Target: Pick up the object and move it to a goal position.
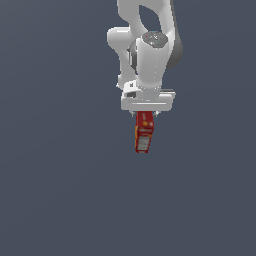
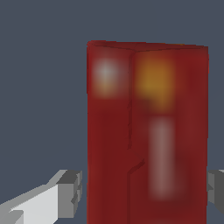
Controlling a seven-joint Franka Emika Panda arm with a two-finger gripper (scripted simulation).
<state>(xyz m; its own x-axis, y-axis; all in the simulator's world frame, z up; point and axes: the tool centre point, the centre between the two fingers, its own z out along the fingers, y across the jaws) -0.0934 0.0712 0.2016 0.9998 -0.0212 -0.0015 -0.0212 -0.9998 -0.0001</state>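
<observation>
The object is a slim red carton (image 1: 144, 132) with a pale grey-white panel on its lower narrow face and yellow-orange marks. It hangs below my white gripper (image 1: 146, 113) near the middle of the exterior view, its top end tucked under the hand. In the wrist view the red carton (image 2: 146, 135) is in the space between my two grey fingers (image 2: 65, 194), and a gap shows between the left finger and the carton. My gripper (image 2: 144, 192) is open around the carton. The fingertips are hidden in the exterior view, and no marker of a goal position shows in either view.
A plain dark grey-blue surface (image 1: 60, 190) fills both views, with no other objects on it. The white arm (image 1: 147, 45) rises above the gripper to the picture's upper edge.
</observation>
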